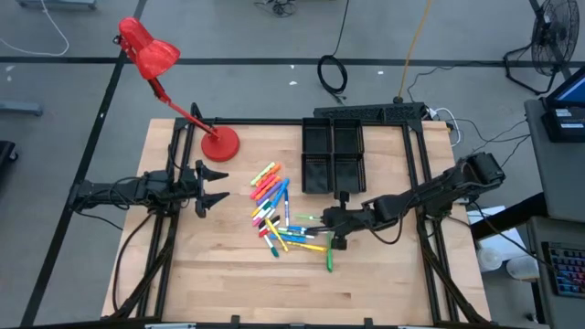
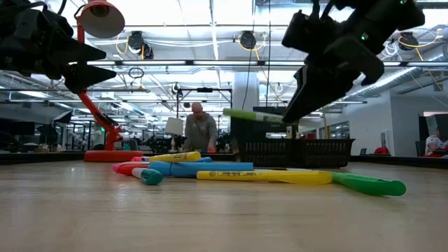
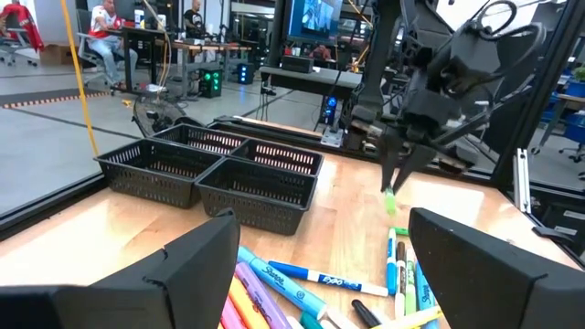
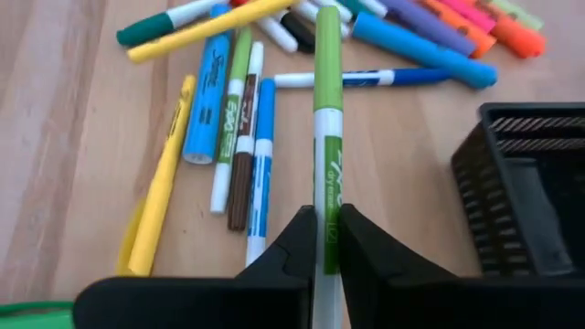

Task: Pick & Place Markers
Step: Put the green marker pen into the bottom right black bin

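Note:
Several markers [image 1: 274,206] in mixed colours lie in a loose pile on the wooden table's middle, and one green marker [image 1: 329,259] lies apart near the front. My right gripper [image 1: 327,219] hangs over the pile's right side, shut on a white marker with a light green cap [image 4: 327,55]. In the low view that marker [image 2: 252,115] floats above the pile. My left gripper [image 1: 222,185] waits open at the table's left, raised and level, with nothing between its fingers [image 3: 466,265]. My right gripper pinches the marker's white barrel [image 4: 327,196] between its two fingers, behind the green cap. The fingers come from the table's right, slanting down. The marker sticks out ahead of them toward the left, nearly level and lifted clear of the table and the pile.
A black four-compartment tray [image 1: 334,155] stands at the table's far middle, just beyond the right gripper. A red desk lamp has its base [image 1: 219,144] at the far left of the table. Bare wood [image 1: 228,274] lies along the near edge.

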Action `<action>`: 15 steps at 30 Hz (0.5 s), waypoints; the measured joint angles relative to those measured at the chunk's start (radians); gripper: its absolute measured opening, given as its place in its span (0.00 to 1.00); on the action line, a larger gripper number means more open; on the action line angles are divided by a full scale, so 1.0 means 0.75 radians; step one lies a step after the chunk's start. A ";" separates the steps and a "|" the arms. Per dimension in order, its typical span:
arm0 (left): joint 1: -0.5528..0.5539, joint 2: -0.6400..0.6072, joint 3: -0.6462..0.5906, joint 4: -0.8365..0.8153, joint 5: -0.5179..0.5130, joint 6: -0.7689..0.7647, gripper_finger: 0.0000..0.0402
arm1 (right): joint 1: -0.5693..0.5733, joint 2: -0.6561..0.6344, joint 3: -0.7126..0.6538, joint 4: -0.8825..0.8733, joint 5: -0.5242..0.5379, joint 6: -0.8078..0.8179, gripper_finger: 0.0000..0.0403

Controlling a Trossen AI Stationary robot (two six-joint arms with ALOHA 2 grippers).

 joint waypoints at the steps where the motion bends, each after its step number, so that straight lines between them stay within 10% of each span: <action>1: 0.001 0.000 0.000 0.000 0.000 0.000 0.81 | 0.000 -0.011 0.000 -0.020 0.025 0.002 0.05; 15: 0.000 0.000 0.000 0.000 0.000 0.000 0.81 | -0.046 -0.053 0.002 -0.328 0.265 0.218 0.05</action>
